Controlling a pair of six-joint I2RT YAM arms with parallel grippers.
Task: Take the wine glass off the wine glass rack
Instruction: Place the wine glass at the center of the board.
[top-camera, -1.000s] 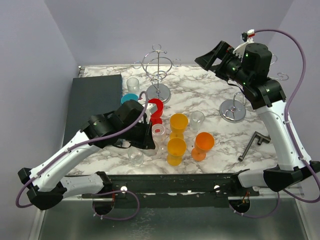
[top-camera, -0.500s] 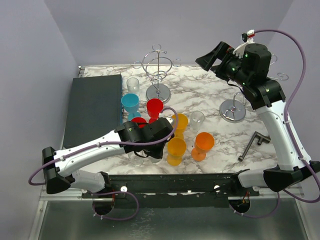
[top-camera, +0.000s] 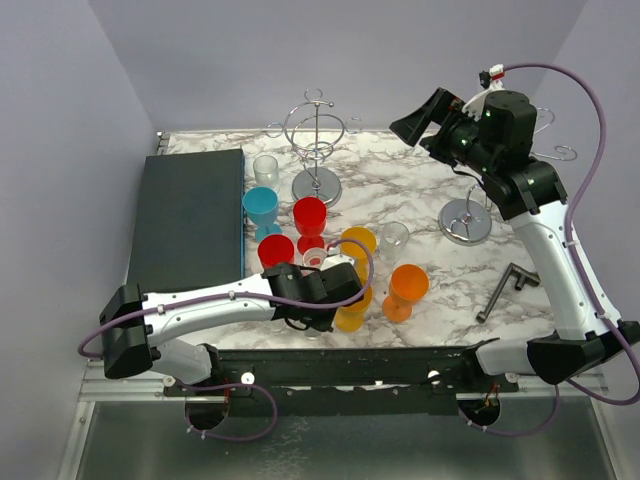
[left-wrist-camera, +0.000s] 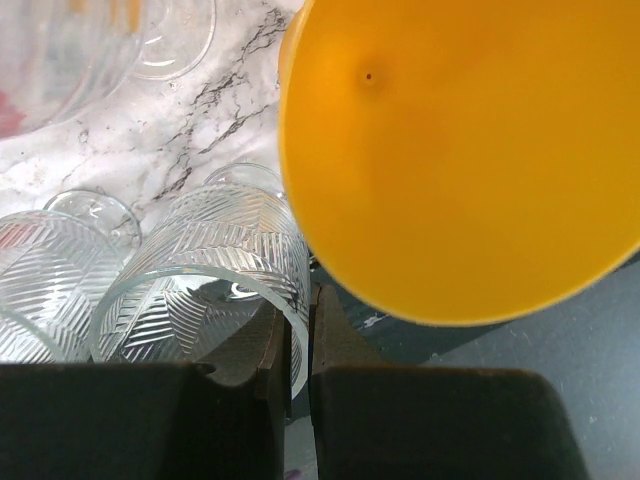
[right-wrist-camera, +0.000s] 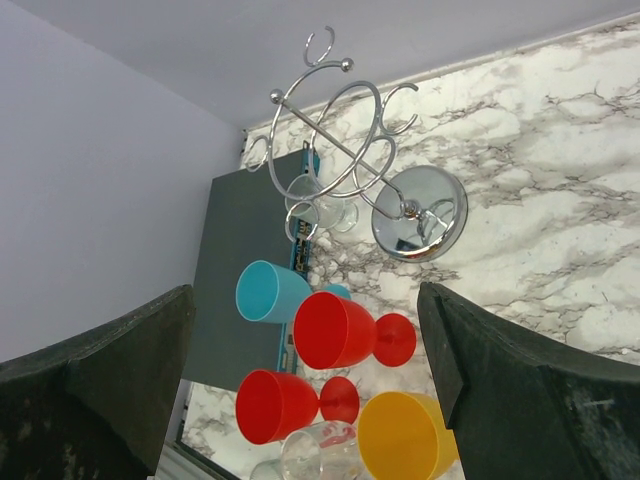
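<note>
The left end effector is clenched on the wine glass, a clear goblet with a herringbone pattern: its two fingers pinch the near wall of the rim, one inside and one outside. From above, this end effector sits low at the front of the marble desk, with the left arm stretched nearly flat along the near edge. The glass is well apart from the chrome wine glass rack, which stands at the back of the desk with its hooks bare. The spot is crowded. An orange goblet presses in just beside the held glass on the right and fills much of the left wrist view, and a second clear patterned glass stands just beside it on the left. Between the held glass and the rack stand two red goblets, a blue one and another orange one. A dark mat covers the left side. The right end effector is released, jaws wide with nothing between them, raised high near a second rack.
</note>
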